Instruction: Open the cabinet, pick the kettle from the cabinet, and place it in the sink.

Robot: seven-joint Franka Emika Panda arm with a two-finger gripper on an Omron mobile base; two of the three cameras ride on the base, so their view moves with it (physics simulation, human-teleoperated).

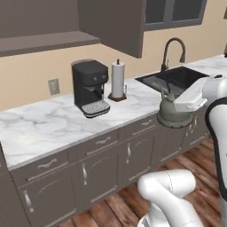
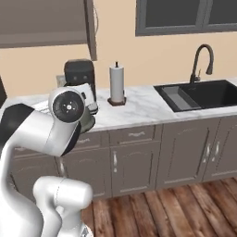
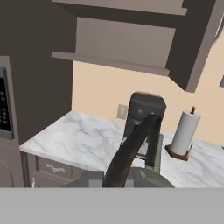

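Observation:
The grey-green kettle (image 1: pixel 172 114) hangs in the air just off the counter's front edge, left of the sink (image 1: pixel 153 80). My gripper (image 1: pixel 176 100) is shut on its black arched handle (image 3: pixel 136 146), which rises between the fingers in the hand view above the kettle's body (image 3: pixel 146 179). In the right base view my arm hides most of the kettle (image 2: pixel 87 122). The cabinet (image 3: pixel 118 41) stands open on the wall, its door (image 1: pixel 119 25) swung out and its inner shelf (image 1: pixel 44 42) bare. The black sink (image 2: pixel 217 94) lies to the right under its gooseneck faucet (image 2: pixel 202 59).
A black coffee machine (image 1: pixel 91 87) and a paper towel roll (image 1: pixel 118 80) stand on the marble counter (image 1: pixel 40 128) behind the kettle. A tall unit with a microwave (image 3: pixel 3 105) closes the counter's left end. Base cabinets (image 2: pixel 134 162) run below, over a wooden floor.

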